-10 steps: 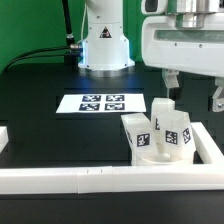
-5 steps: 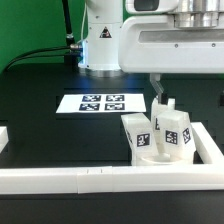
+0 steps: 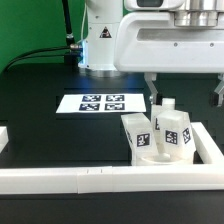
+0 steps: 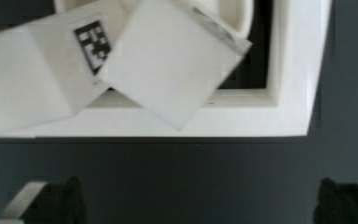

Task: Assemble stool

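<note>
Exterior view: leg blocks [image 3: 160, 131] upright.

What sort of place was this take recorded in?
Probably a robotics lab bench: a black table fenced by white rails, a marker board fixed flat on it, and tagged white blocks below the arm.

**Around the work area**

A black table [image 3: 40, 130] carries the marker board [image 3: 102, 103], a flat white sheet with four black square tags, lying near the middle. White border rails [image 3: 60, 179] run along the near edge and up the exterior view's right side [image 3: 207, 141]. Green wall behind [image 3: 30, 25]; a black cable [image 3: 40, 55] trails across the back.
</note>
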You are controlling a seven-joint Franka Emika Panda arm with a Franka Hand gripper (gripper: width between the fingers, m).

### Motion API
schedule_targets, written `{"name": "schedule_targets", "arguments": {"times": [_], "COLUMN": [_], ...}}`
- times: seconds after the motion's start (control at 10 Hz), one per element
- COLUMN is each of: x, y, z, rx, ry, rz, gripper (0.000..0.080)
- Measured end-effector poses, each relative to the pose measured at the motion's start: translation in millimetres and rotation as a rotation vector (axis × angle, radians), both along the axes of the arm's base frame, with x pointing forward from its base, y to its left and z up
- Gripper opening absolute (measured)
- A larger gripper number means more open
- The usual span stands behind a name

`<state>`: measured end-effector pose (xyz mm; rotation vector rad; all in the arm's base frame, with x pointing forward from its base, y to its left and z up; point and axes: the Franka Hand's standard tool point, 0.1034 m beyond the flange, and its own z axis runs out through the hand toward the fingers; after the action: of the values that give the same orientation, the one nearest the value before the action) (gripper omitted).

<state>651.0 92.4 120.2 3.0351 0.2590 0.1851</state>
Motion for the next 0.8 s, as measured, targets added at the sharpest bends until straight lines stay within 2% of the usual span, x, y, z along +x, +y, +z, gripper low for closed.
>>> {"name": "schedule_targets", "arguments": {"times": [0.2,0.3,0.4,0.5,0.6,0.7,0.8], "x": [3.3,1.8,-2.8,-5.9,-4.2,-0.7,-1.5], "y": [4.8,3.1,-6.7,-13.1,-15.7,-18.7,-19.7], "z": [5.3,9.0,10.4,8.9,10.9,11.9,11.0], "rx": [-0.022,0.003,0.071,0.081,0.085,0.053,0.053], "ry": [-0.013,-0.031,-0.037,0.005,0.04,0.027,0.029], "rz": [0.207,0.202,0.162,0.202,0.242,0.309,0.289], "gripper": [0.0649,0.0649,0.0649,0.0649,0.0649,0.0649,0.0649]}}
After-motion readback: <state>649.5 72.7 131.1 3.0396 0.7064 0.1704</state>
